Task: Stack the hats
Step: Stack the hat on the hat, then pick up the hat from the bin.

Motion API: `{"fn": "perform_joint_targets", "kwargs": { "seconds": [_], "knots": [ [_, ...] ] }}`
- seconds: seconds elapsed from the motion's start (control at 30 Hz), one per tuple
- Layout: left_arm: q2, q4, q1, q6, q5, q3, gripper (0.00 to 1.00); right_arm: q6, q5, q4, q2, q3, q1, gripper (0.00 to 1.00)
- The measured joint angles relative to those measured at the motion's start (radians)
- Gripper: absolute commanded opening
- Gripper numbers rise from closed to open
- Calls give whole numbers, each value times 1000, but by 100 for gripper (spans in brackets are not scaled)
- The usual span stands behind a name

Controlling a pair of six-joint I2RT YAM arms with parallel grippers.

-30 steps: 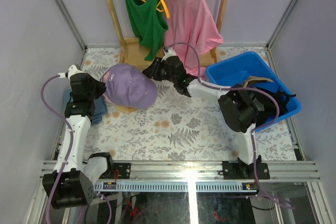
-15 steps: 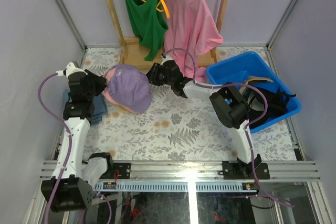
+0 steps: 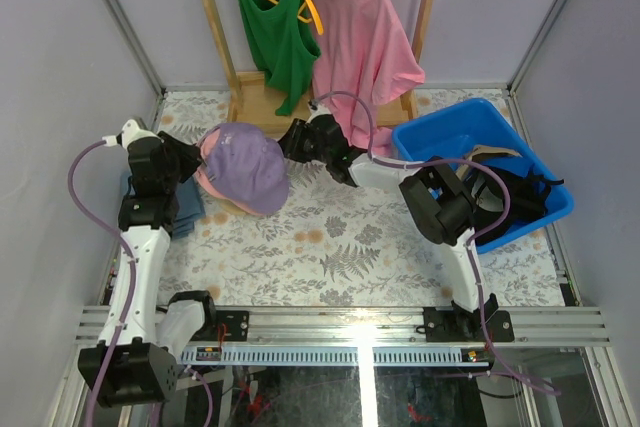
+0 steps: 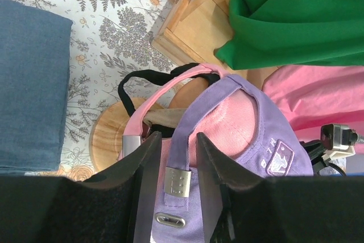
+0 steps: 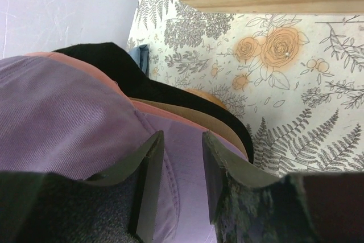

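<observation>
Top external view showed the lavender cap (image 3: 247, 165) left of centre, atop the stacked hats. Left gripper (image 4: 176, 157) stood parted around its rear strap (image 4: 182, 152); right gripper (image 5: 177, 160) straddled its brim.

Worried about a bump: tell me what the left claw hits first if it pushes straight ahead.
The left claw straddles the lavender cap's back strap; going on, it would likely press into that strap, then the pink cap underneath. Depth is unclear.

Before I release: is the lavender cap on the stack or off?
On: the lavender cap sits atop the pink cap.
</observation>
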Motion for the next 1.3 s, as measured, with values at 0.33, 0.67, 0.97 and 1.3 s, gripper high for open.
{"fn": "perform_joint_targets", "kwargs": {
  "seconds": [0.33, 0.67, 0.97, 1.3],
  "knots": [
    [-24, -12, 0, -6, -21, 11, 47, -16, 47, 1, -60, -30, -25, 44],
    [-51, -35, 0, -11, -34, 28, 57, -65, 90, 2, -177, -159, -29, 45],
    [-122, -36, 0, -11, -23, 72, 59, -187, 203, -85, -359, -338, -10, 46],
    [-117, -36, -140, -6, 36, 115, 59, -316, 421, -287, -740, -503, 65, 50]
  ]
}}
